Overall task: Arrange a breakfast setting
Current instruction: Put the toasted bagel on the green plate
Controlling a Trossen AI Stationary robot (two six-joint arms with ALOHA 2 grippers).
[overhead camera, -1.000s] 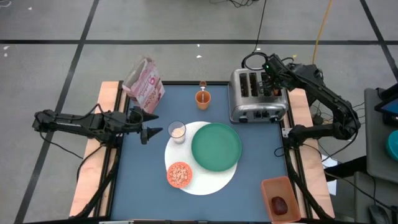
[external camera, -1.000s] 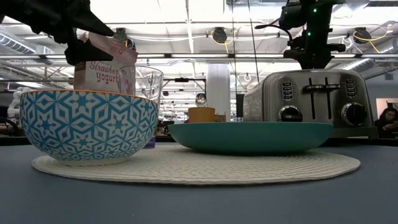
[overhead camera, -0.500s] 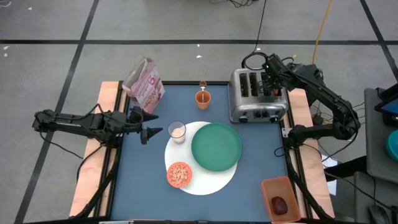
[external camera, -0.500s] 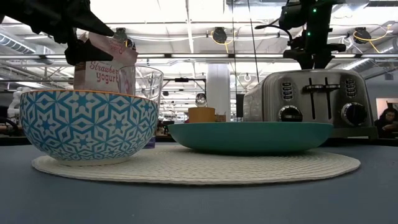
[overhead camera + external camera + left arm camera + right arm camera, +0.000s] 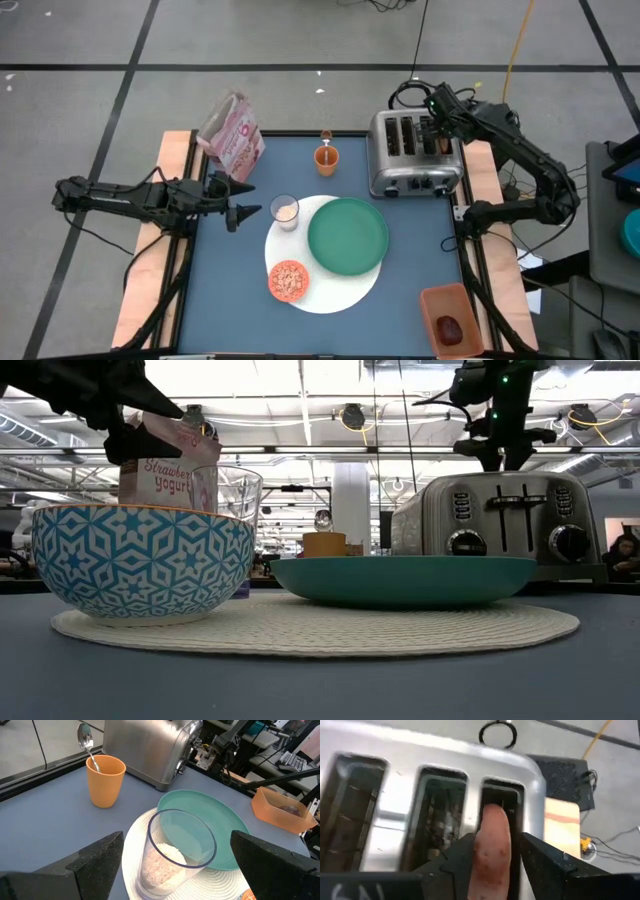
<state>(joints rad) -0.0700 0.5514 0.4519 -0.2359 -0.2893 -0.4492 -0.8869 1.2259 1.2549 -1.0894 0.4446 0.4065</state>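
Observation:
My right gripper (image 5: pixel 436 122) hovers over the silver toaster (image 5: pixel 410 155) at the far right, part open above a tan bagel piece (image 5: pixel 492 847). My left gripper (image 5: pixel 250 198) waits open at the table's left, its fingers pointing toward the small glass (image 5: pixel 175 852) without touching it. The glass (image 5: pixel 285 211), the green plate (image 5: pixel 348 235) and the cereal bowl (image 5: pixel 288 281) stand on the round white mat (image 5: pixel 335 298). Behind them stands the orange cup (image 5: pixel 326 158) with the spoon (image 5: pixel 86 740) in it. The dark red food (image 5: pixel 450 329) lies in an orange tub. My right gripper's two fingers stand apart over the bagel piece, not pinching it. The fingers slant down from above the toaster. The piece stands on edge in one of the toaster's slots.
A pink cereal box (image 5: pixel 232 135) stands at the far left corner. The orange tub (image 5: pixel 447 305) sits at the near right corner, on the blue surface. Bare blue table lies near the front left.
My right gripper has turned a little over the toaster, the bagel piece still below its fingers.

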